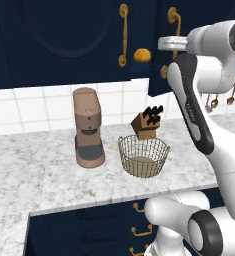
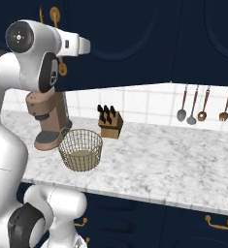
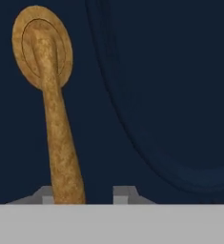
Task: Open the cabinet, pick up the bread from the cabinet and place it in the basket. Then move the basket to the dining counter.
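The navy cabinet (image 1: pixel 64 30) has its right door ajar, and the bread (image 1: pixel 142 55), a small orange bun, shows in the gap between the doors. My gripper (image 1: pixel 165 44) is up at the right door's brass handle (image 1: pixel 174 20). In the hand view the handle (image 3: pixel 54 124) runs up between my fingertips (image 3: pixel 125 193), close against the left one and with a clear gap to the right one, so the gripper (image 3: pixel 85 194) is open around it. The wire basket (image 1: pixel 143 155) (image 2: pixel 80 150) stands empty on the marble counter. The dining counter is out of view.
A tan coffee machine (image 1: pixel 88 127) stands left of the basket, and a knife block (image 1: pixel 148 122) stands behind it by the tiled wall. Utensils (image 2: pixel 203 104) hang on the wall to the right. Below the counter edge are drawers with brass pulls (image 1: pixel 141 231).
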